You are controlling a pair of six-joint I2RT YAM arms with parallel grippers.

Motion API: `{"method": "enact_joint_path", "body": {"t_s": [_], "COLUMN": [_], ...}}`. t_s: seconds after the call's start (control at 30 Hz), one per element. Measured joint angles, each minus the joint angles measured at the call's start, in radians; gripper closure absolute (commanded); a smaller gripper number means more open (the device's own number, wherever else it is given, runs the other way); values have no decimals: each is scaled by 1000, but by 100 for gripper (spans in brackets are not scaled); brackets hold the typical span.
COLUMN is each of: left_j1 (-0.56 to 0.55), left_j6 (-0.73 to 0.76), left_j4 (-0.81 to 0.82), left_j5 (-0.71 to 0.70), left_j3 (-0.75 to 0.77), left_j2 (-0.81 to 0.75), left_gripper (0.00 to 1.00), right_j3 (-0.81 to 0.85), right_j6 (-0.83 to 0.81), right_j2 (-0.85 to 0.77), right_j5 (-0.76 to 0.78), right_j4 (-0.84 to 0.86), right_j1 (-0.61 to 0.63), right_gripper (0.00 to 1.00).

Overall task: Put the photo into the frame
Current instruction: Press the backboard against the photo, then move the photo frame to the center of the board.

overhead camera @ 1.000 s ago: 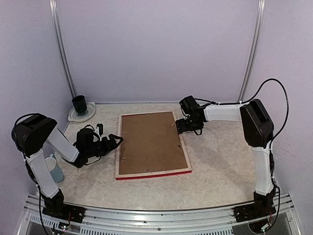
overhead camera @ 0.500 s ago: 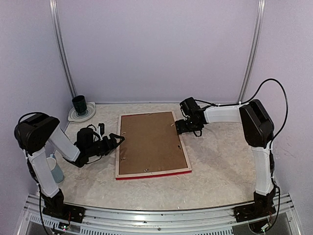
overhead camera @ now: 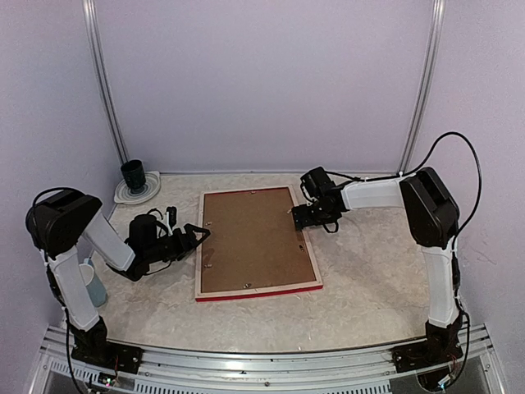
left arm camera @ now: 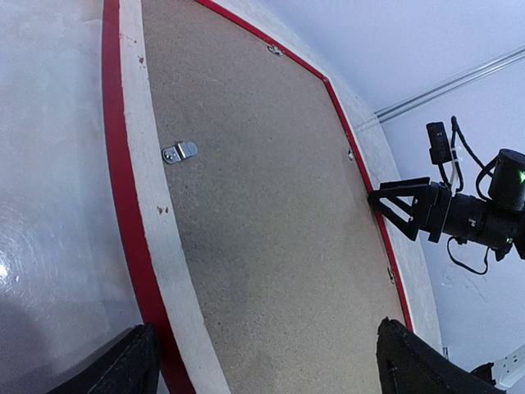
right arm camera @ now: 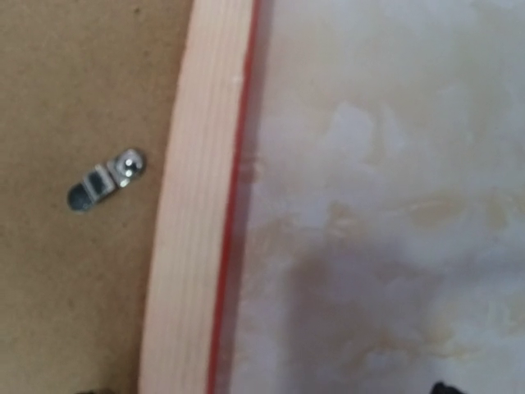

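The left gripper (overhead camera: pixel 199 233) hangs wide open and empty at the left edge of the frame (overhead camera: pixel 257 288), and the right gripper (overhead camera: pixel 299 215) does likewise at the right edge, probably to work it from both sides. The frame lies face down with the brown backing board (overhead camera: pixel 250 238) seated in it. The photo is nowhere in view, perhaps underneath.

Left arm (overhead camera: pixel 100 240) bent low with its elbow lifted, reaching inward, left gripper (overhead camera: pixel 200 235) level with jaws spread wide, right arm (overhead camera: pixel 373 194) stretched inward from a high elbow, right gripper (overhead camera: pixel 294 217) tipped down, jaws parted
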Motion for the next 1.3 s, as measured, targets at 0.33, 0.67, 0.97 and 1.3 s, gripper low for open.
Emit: {"method": "enact_joint_path", "body": {"t_s": [0.33, 0.67, 0.97, 1.3], "left_j1": [-7, -62, -85, -102], "left_j6": [28, 107, 140, 166], "left_j4": [-70, -211, -269, -343], "left_j5": [-24, -117, -138, -195], "left_j3": [33, 105, 133, 171], "left_j2": [0, -1, -1, -1], "left_gripper": [20, 30, 34, 50], "right_j3": [-17, -175, -303, -320], "right_j6": [1, 13, 36, 46], "right_j2": [-10, -111, -213, -241], "right_j5": [-57, -142, -183, -198], "right_j4": [5, 44, 57, 66], "right_j1": [0, 0, 0, 0], "right_gripper": [15, 27, 38, 37]}}
